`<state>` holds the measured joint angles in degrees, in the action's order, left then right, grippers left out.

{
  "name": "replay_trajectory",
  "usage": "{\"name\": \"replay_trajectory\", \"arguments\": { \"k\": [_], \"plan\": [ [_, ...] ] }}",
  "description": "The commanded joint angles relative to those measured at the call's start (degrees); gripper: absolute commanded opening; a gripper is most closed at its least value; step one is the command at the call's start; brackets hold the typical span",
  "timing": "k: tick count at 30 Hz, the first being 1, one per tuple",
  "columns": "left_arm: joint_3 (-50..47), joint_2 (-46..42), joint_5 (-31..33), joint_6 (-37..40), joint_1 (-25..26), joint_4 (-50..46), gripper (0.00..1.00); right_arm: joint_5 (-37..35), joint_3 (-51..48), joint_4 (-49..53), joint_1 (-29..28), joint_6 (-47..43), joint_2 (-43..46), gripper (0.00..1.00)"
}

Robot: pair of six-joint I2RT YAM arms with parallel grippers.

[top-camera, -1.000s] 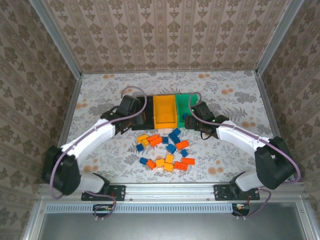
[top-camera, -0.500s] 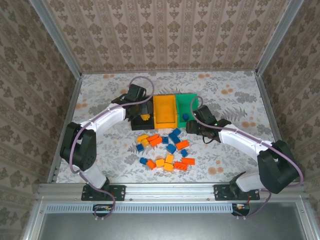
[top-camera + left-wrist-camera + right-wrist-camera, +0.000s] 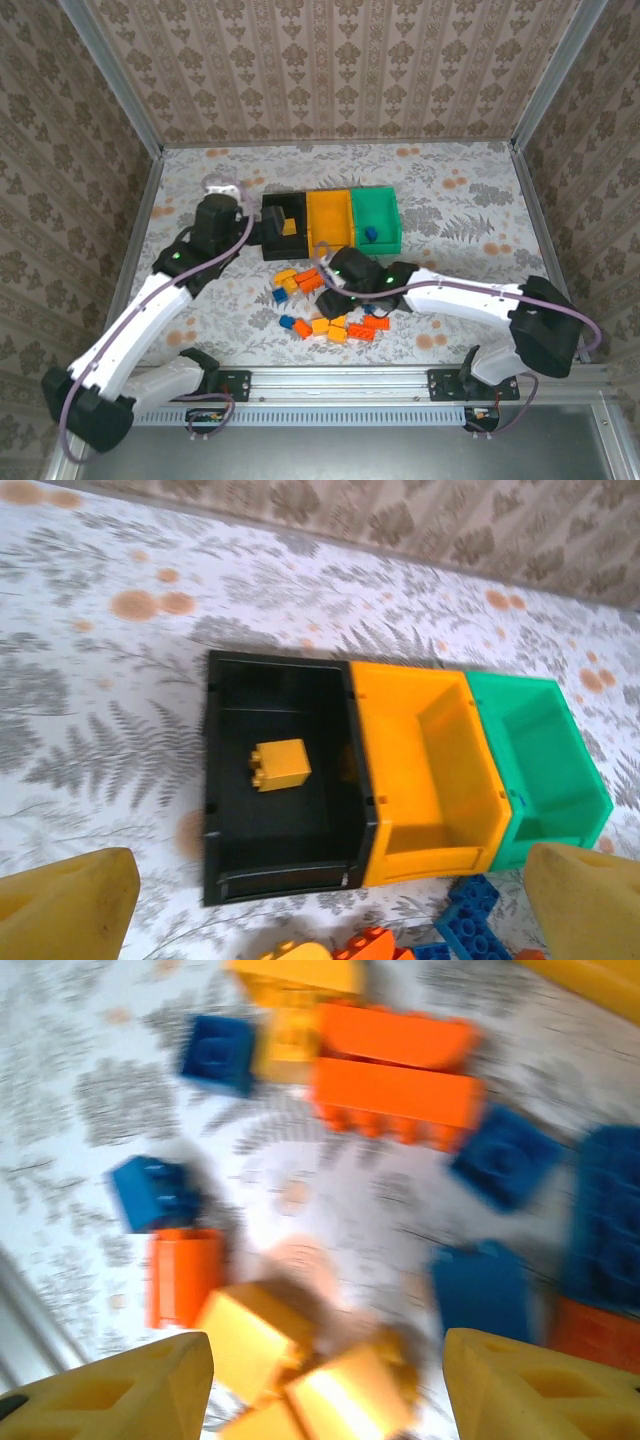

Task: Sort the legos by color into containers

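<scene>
Left pincer (image 3: 325, 895): jaws spread wide, nothing held, hovering just before the black end of the bins (image 3: 211, 780). Right pincer (image 3: 325, 1390) (image 3: 320, 305): jaws apart, nothing pinched, low over the legos scattered on the table just in front of the bins; that view is blurred. Bins stand joined in a row: black, orange, green. One yellow brick (image 3: 280, 765) lies in the black bin. One blue brick (image 3: 369, 234) lies in the green bin.
</scene>
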<state>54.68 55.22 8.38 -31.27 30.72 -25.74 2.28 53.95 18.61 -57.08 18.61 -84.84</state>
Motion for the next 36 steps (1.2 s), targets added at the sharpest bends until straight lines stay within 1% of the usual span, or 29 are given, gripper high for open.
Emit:
{"name": "replay_trajectory", "arguments": {
  "k": [1,4,7,9,13,16,21,24,30,33,36],
  "plan": [
    [-1.99,-5.93,3.37,-1.32,-2.19,-6.57,1.0,0.14,5.35,1.89,-4.8,-4.66,-5.88,0.62],
    [-3.11,-9.83,2.93,-1.5,-3.92,-8.31,1.0,-1.86,9.31,2.54,-7.02,-5.51,-12.31,0.58],
    [-3.96,-11.68,2.23,-2.01,-4.27,-9.2,1.0,-2.91,11.69,2.79,-8.29,-6.36,-16.75,0.58],
    [-4.46,-12.06,1.91,-2.35,-6.16,-9.67,1.0,-4.45,13.04,3.51,-9.28,-7.04,-18.85,0.58],
    [-5.18,-12.16,0.81,-2.84,-7.38,-9.78,1.0,-7.64,13.94,4.71,-10.46,-7.45,-21.17,0.57],
    [-5.61,-12.16,0.24,-3.16,-8.0,-9.44,1.0,-7.82,13.77,4.7,-11.01,-7.72,-22.06,0.57],
    [-6.21,-12.08,-0.53,-3.73,-9.02,-8.85,1.0,-8.79,14.16,5.26,-12.03,-8.06,-24.17,0.49],
    [-6.25,-11.98,-1.08,-3.87,-9.27,-8.46,1.0,-9.2,14.04,4.73,-12.07,-8.11,-24.99,0.47],
    [-6.45,-11.89,-1.76,-4.19,-9.41,-8.01,1.0,-10.02,13.13,2.56,-11.92,-8.08,-24.12,0.27],
    [-6.49,-11.94,-2.27,-4.26,-9.37,-7.76,1.0,-10.03,11.14,0.25,-11.44,-7.65,-21.05,0.2],
    [-6.65,-11.89,-2.66,-4.24,-9.36,-7.59,1.0,-10.53,8.86,-1.53,-10.09,-6.88,-16.01,0.18]
  ]
}}
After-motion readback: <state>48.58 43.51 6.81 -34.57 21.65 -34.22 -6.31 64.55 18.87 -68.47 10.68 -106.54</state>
